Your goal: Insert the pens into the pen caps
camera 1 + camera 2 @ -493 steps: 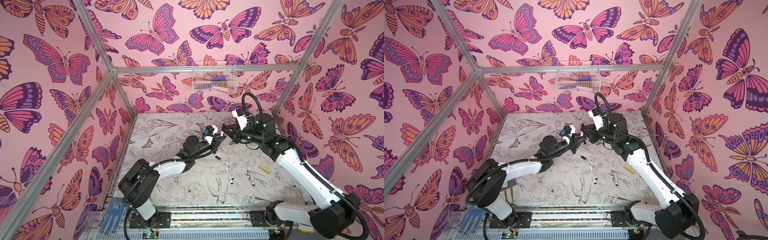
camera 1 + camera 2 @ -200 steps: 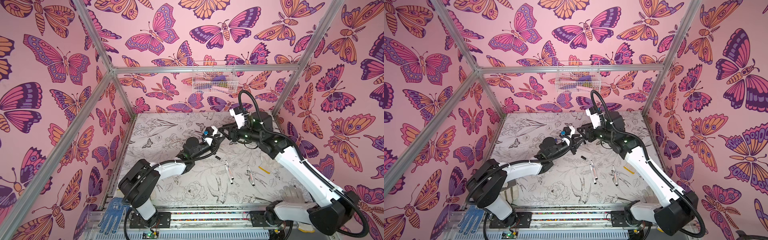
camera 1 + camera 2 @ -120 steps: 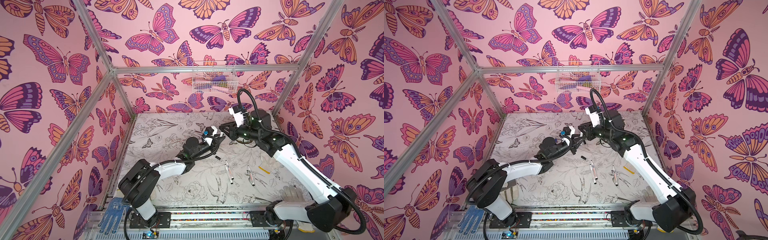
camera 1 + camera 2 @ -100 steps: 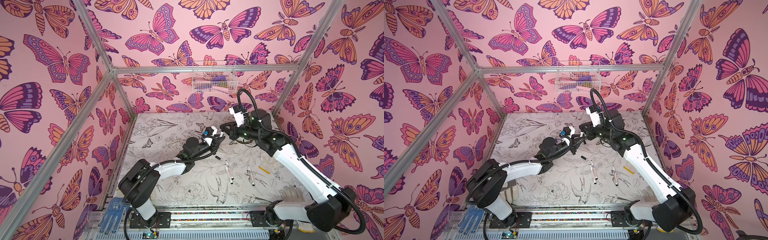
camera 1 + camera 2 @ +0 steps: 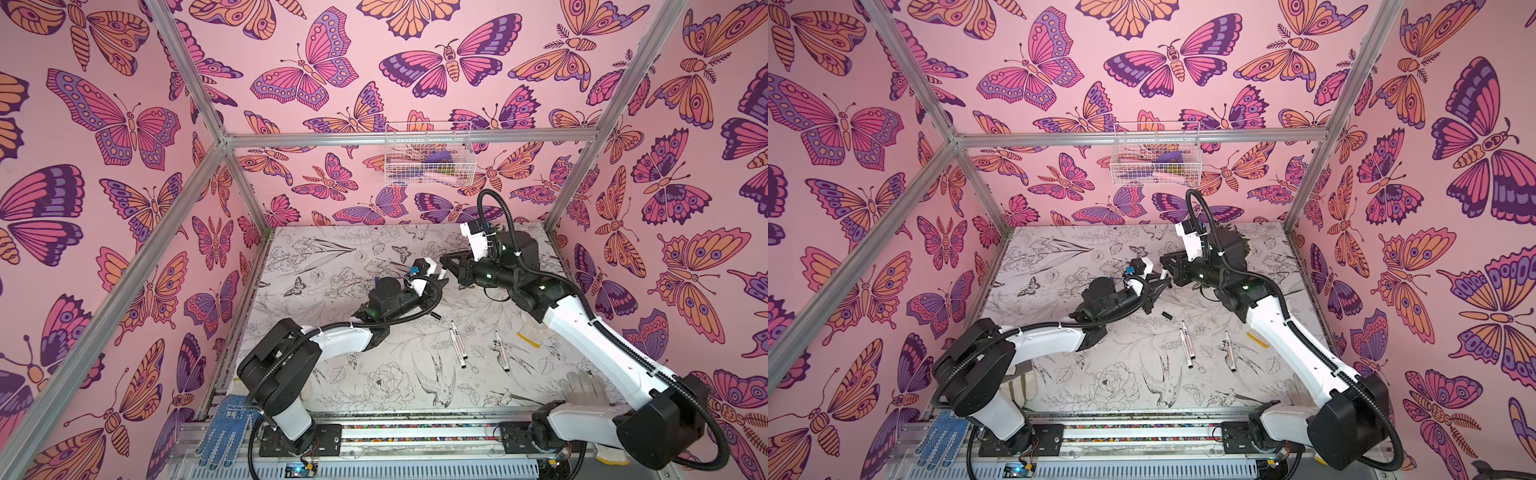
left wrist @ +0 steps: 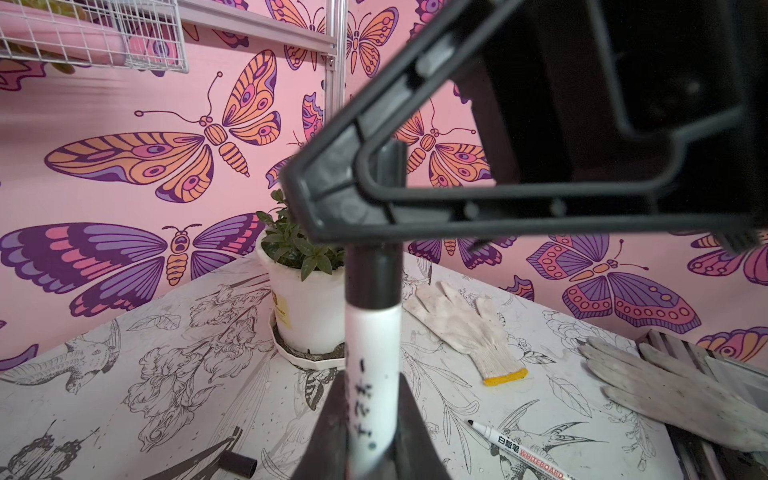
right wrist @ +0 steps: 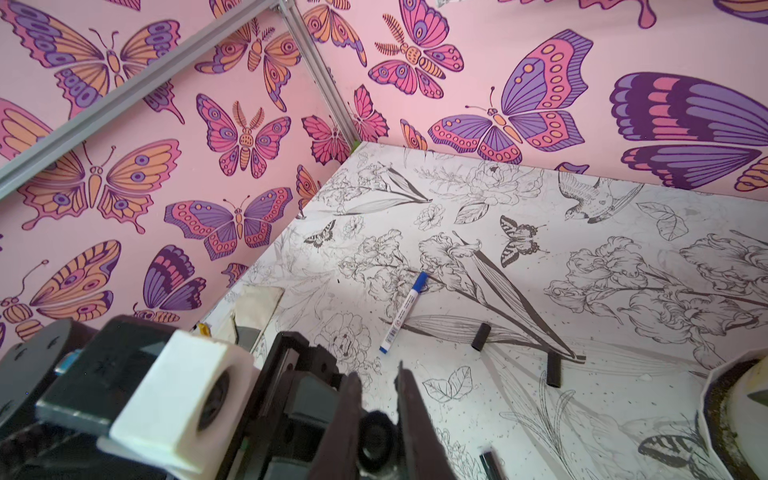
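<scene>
In the left wrist view my left gripper (image 6: 372, 382) is shut on a white pen (image 6: 372, 353) whose far end sits in a black pen cap (image 6: 374, 274). My right gripper (image 7: 377, 374) is shut on that cap (image 7: 376, 436), seen end-on between its jaws. In both top views the two grippers (image 5: 442, 276) (image 5: 451, 266) meet above the table's middle. Two uncapped pens (image 5: 458, 343) (image 5: 500, 351) and a loose black cap (image 5: 435, 316) lie on the table. A blue-capped pen (image 7: 405, 311) and two black caps (image 7: 481, 336) (image 7: 553, 370) lie farther left.
A white pot with a plant (image 6: 307, 307) stands in the back right corner, with two white gloves (image 6: 461, 328) (image 6: 673, 390) near it. A wire basket (image 5: 428, 153) hangs on the back wall. A blue glove (image 5: 224, 428) lies on the front rail.
My right gripper has edged towards the left gripper and its jaws have stayed shut on the black cap. The left arm has held still with the pen.
</scene>
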Controlling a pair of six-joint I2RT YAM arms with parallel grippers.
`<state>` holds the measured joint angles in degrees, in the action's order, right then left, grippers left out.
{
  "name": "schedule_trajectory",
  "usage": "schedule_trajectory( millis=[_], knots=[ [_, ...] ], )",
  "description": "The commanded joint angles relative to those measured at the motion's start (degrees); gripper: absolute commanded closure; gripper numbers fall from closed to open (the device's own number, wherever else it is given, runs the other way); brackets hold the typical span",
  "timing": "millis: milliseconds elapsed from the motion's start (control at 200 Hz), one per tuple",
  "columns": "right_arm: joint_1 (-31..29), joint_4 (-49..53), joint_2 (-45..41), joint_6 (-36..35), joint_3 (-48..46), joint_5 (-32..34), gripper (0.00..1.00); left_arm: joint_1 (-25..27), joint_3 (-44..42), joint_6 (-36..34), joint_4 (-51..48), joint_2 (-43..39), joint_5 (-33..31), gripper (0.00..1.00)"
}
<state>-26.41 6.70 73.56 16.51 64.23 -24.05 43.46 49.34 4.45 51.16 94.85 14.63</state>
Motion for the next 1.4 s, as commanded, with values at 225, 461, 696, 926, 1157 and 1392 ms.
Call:
schedule_trajectory(
  millis=[225, 461, 696, 926, 1157, 1392],
  knots=[
    [-6.8, 7.2, 3.8, 8.1, -13.0, -4.0, 1.00, -0.4, 3.9, 0.5, 10.8, -2.6, -8.2, 1.00],
    [-6.9, 11.5, 7.5, 6.4, -13.5, -2.7, 1.00, -0.4, 5.5, -2.4, 10.6, -2.9, -12.3, 1.00],
    [-3.7, 15.6, 13.3, 8.7, -11.5, -4.8, 1.00, -0.9, 5.9, -1.7, 11.4, -3.3, -15.8, 1.00],
    [0.2, 16.8, 18.8, 8.1, -9.5, -19.1, 1.00, -0.8, 5.2, -1.5, 10.5, -3.3, -13.7, 1.00],
    [-1.9, 24.7, 22.3, 1.8, -6.9, -17.8, 1.00, -0.9, 7.1, 0.7, 10.8, -1.3, -12.6, 1.00],
    [-3.6, 27.6, 22.4, -0.2, -5.9, -13.1, 1.00, -9.7, 10.6, 23.2, 20.3, 1.5, -1.6, 1.00]
  ],
)
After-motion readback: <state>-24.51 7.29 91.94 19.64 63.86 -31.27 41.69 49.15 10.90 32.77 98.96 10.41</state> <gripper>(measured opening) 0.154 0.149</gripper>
